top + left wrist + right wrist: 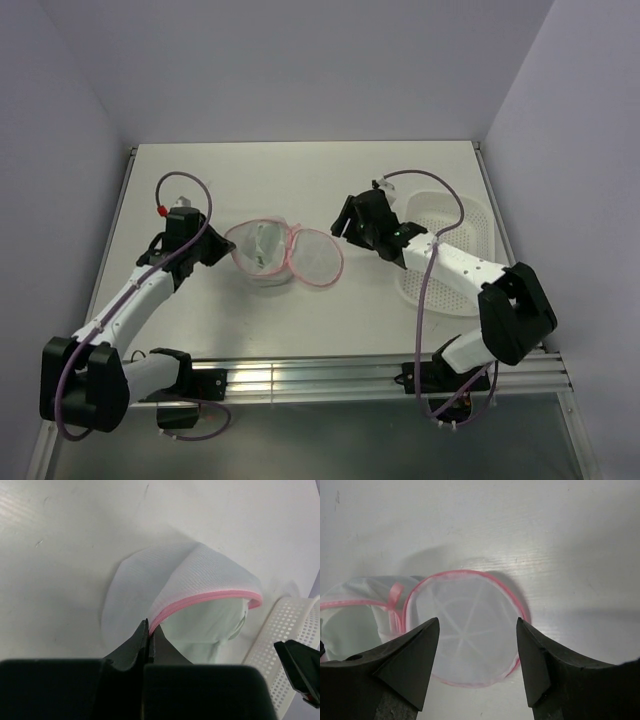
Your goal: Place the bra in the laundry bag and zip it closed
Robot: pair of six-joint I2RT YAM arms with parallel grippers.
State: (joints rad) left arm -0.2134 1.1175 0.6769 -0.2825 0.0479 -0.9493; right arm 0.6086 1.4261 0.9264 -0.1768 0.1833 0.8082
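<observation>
The laundry bag [285,253] lies open mid-table as two pink-rimmed mesh halves. The left half [165,580] is a deep cup; the pale mint bra [210,627] sits inside it and also shows in the top view [262,247]. The right half [465,635] is a flat disc on the table. My left gripper [149,625] is shut on the pink rim [200,600] of the cup half, at its left edge [222,246]. My right gripper [477,622] is open and empty, hovering over the flat disc's right side [340,222].
A white perforated plastic basket [455,250] stands at the right under my right arm; its wall shows in the left wrist view [280,635]. Table edges and metal rails run along the sides and front [330,375].
</observation>
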